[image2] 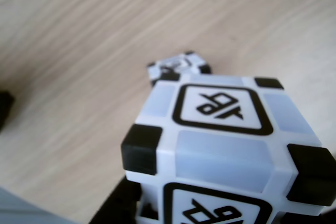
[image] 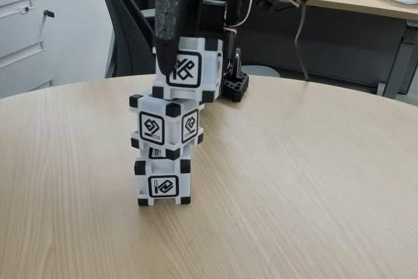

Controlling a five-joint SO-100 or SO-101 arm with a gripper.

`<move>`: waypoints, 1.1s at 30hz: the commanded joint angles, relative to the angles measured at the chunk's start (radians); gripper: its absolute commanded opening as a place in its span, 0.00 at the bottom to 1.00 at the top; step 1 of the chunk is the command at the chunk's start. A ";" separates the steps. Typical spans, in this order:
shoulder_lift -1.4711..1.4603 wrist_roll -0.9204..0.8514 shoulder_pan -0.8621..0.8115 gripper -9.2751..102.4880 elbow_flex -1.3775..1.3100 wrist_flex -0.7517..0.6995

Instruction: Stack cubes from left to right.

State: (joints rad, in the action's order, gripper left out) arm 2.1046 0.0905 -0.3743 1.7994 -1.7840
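Closest to the wrist camera, the top cube is held between the pincer fingers, which are closed on its sides. Directly beneath the pincer, the middle cube is seen, rotated slightly against the bottom cube on the table. The top cube appears seated or nearly so; it should be squared over the middle cube and lowered fully before the fingers are parted slowly, since the stack may topple

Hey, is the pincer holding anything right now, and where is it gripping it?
The pincer appears shut on the top cube of the three-cube stack, one finger against the left of its front face in the fixed view; the other finger is hidden.
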 commanded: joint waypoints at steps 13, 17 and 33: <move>0.023 0.009 -0.006 0.08 -0.041 -0.002; 0.023 0.012 -0.006 0.08 -0.041 -0.002; 0.023 0.025 -0.008 0.08 -0.043 0.011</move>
State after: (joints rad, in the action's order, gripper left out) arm 2.1046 0.1104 -0.3743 1.7994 -1.7810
